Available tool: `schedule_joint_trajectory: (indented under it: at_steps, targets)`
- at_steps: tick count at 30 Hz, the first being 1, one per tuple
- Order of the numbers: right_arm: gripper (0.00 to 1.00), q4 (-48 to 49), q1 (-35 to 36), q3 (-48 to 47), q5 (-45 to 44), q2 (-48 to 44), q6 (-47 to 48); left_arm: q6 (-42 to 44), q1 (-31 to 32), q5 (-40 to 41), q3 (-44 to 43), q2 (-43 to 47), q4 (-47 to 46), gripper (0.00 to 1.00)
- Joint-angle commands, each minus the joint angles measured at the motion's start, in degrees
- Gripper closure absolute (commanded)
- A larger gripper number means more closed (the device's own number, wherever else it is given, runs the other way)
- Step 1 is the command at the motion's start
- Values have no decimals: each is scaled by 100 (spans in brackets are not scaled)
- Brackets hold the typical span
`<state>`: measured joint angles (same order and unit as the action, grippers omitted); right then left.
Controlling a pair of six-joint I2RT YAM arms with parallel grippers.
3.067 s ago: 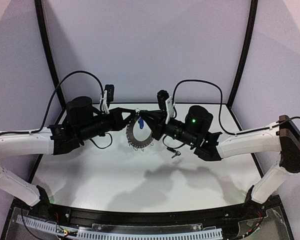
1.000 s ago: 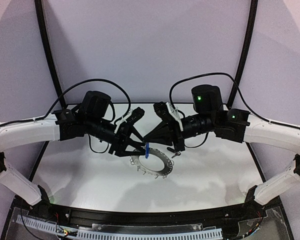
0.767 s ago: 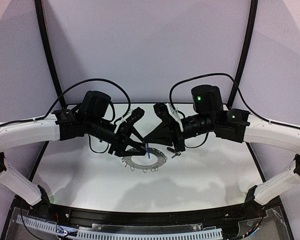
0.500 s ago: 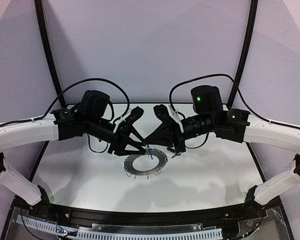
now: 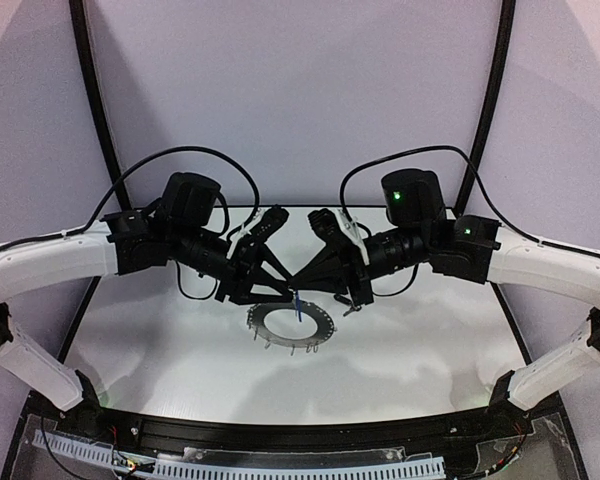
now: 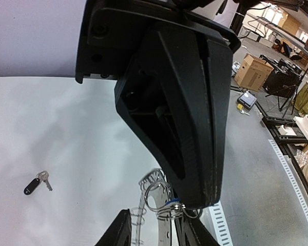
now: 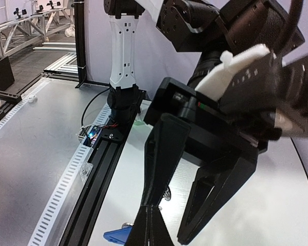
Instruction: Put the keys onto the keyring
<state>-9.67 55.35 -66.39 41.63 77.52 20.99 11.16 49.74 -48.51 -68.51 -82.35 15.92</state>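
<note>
Steadiness explains it: my right gripper (image 5: 300, 289) clamps the blue-headed metal key (image 5: 297, 305) over the flat grey keyring disc (image 5: 260, 322) mid-table, while my left gripper (image 6: 151, 225), jaws half-spread, hovers beside to guide it.

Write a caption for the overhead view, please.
Tip to tip: the right gripper pinches the blue key at the rim of the keyring, the left gripper open alongside.

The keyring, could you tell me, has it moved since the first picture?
Yes. The keyring has dropped nearer the front rail and levelled out.
</note>
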Motion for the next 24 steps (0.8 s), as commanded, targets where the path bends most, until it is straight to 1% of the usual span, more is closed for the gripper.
schedule_joint_trajectory:
  at_steps: [1,3,7,13,18,23,24]
  targets:
    - [100,72,-33,-241,129,66,74,77,-8,-209,-264,-121,223,69]
    - [100,79,-34,-243,110,75,76,115,-8,-248,-290,-145,301,70]
    - [100,87,-33,-256,160,103,71,126,-8,-202,-303,-158,332,75]
    - [100,84,-33,-252,110,103,35,83,-14,-167,-259,-130,275,98]
    - [100,48,-34,-226,-11,57,36,-17,-8,69,-162,-53,179,99]
    - [100,23,-33,-159,-337,-42,5,-589,-8,738,271,255,-695,99]
    - [100,41,-33,-108,-457,-87,-11,-777,-12,1048,418,368,-955,99]
